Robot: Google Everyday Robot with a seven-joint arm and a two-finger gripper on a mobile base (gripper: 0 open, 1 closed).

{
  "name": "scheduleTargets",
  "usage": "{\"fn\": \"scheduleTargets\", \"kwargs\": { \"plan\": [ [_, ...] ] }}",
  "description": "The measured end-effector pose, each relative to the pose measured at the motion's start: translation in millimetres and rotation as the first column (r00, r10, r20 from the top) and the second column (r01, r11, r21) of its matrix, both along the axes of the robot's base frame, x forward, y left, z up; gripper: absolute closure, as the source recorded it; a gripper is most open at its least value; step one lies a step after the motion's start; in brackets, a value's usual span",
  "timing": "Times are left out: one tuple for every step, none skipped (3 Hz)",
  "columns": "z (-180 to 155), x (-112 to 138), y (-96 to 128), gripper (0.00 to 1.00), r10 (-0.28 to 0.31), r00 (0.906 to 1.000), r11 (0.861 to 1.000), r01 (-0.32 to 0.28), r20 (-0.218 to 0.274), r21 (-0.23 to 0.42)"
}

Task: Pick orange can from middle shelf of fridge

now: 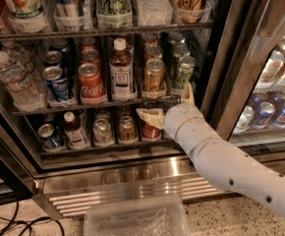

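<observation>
My arm (226, 168) extends up from lower right.
Gripper (163, 100) sits mid-view at its end, jaws spread apart (one points left, the other up).
</observation>
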State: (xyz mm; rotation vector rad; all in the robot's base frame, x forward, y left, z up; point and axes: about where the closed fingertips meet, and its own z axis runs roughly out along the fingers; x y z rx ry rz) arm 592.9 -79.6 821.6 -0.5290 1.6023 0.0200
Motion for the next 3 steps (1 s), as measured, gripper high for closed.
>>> {"fn": "scheduleTargets", "kwargs": {
  "plan": [
    [4.7, 7.7, 9.2, 0.14, -0.010, 0.9981, 0.998, 0.007, 0.060, 0.057],
    [8.7, 15.1, 15.0, 0.20, -0.024, 0.9945, 0.996, 0.015, 0.102, 0.090],
    [11.3, 22.7, 18.1, 0.28, -0.040, 0.9905, 0.994, 0.026, 0.132, 0.108]
  ]
}}
